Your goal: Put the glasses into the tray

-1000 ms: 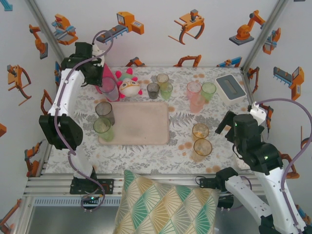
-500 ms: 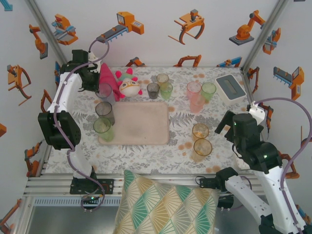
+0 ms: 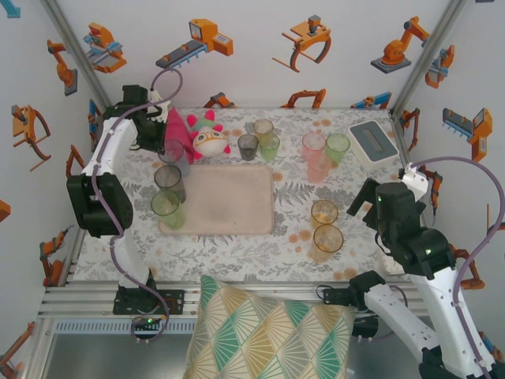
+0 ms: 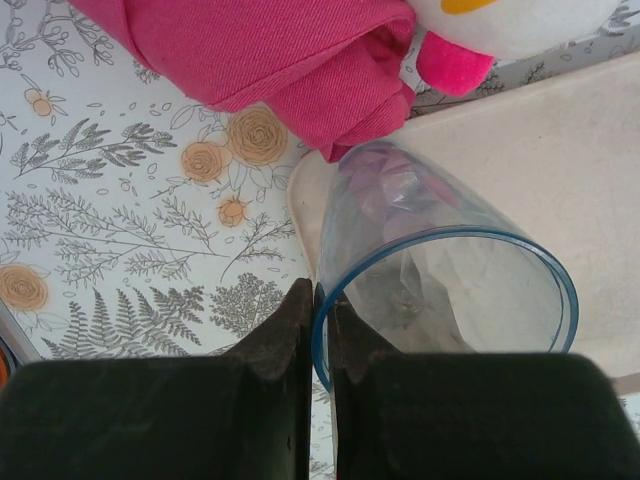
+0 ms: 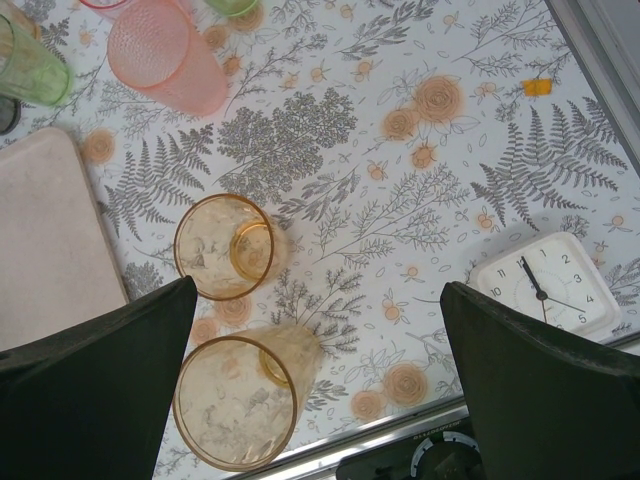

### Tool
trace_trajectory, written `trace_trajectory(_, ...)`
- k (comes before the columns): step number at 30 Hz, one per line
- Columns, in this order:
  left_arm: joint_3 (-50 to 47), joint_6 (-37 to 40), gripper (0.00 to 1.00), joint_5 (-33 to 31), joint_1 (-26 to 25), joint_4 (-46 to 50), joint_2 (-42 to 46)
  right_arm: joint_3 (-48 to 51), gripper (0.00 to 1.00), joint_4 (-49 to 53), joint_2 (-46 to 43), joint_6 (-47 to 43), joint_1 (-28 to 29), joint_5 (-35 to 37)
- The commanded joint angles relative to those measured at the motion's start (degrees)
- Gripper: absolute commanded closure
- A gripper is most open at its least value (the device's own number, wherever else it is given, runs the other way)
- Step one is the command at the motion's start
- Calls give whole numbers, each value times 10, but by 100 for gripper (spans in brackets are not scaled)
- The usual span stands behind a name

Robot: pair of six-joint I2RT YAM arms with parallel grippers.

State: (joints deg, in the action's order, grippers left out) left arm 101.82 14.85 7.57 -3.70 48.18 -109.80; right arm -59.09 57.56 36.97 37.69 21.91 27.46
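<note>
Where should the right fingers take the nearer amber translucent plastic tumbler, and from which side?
Probably pinch the rim from above, one finger inside the mouth, one outside. The nearer amber tumbler stands upright, open mouth up, so its wall is exposed. Choose the rim's right part: the second amber tumbler stands close on the far side. The right fingers are open.

Glossy plastic tumbler (image 4: 400,200), matt tray (image 4: 570,130), woven pink towel (image 4: 270,60).

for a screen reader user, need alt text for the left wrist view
The left pincer is shut on the rim of a blue-tinted glass at the corner of the beige tray. Behind lie a rolled pink towel and part of a plush toy on the floral tablecloth.
</note>
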Motion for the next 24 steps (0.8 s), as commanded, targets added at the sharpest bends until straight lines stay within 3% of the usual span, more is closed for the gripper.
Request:
trace_trajectory(1,2,19,90,22,1,-3,-7,0,1,-10,2,-5,-2,1)
trace_trajectory(24,9,41,85,14,1,11,-31,5,0,-16,4,-4,-2,0)
